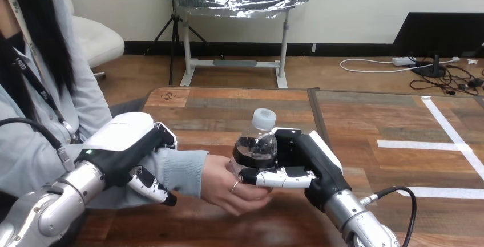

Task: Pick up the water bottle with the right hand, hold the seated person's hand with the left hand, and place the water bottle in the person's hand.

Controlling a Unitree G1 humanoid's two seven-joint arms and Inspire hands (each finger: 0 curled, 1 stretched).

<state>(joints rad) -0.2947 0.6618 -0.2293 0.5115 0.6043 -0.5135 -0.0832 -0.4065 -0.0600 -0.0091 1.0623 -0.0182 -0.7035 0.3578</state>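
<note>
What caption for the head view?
Right robot hand holds water bottle against person's hand; left robot hand grips person's wrist.

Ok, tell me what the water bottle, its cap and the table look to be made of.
The water bottle looks like clear, glossy thin plastic: you see through it and it glints. Its cap seems whitish, matte plastic. The table is wood or wood-look planks, with mixed brown and grey tones, visible grain and low sheen.
</note>
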